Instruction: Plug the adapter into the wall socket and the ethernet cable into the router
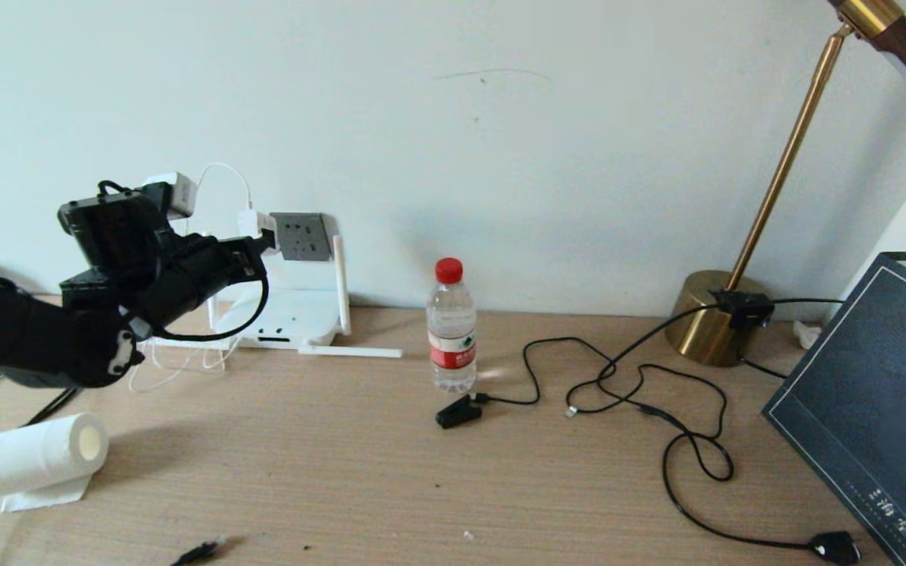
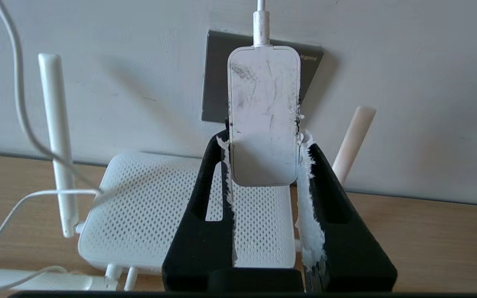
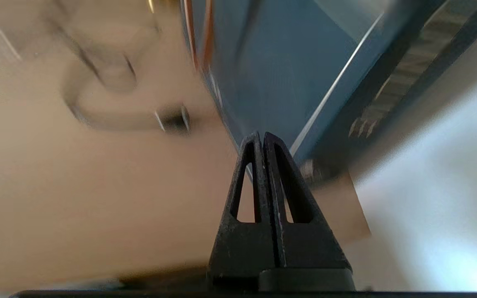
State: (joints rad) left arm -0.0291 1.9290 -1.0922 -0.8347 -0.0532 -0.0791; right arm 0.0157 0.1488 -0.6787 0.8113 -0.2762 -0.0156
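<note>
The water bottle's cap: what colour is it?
Red. The bottle cap shows best in the head view, atop the clear bottle.

1. Home or office desk setup: wood-grain desk [image 1: 390, 472] against plain white wall [image 1: 500, 141].
2. Evidence: brass desk lamp [image 1: 716, 314], router [image 1: 288, 314], wall socket [image 1: 301, 236], water bottle [image 1: 451, 326], paper roll [image 1: 40, 454].

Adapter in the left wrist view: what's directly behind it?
The dark grey wall socket on the wall. The adapter, held between the left gripper fingers, covers the plate's middle, so the pin holes and any contact can't be seen.
</note>
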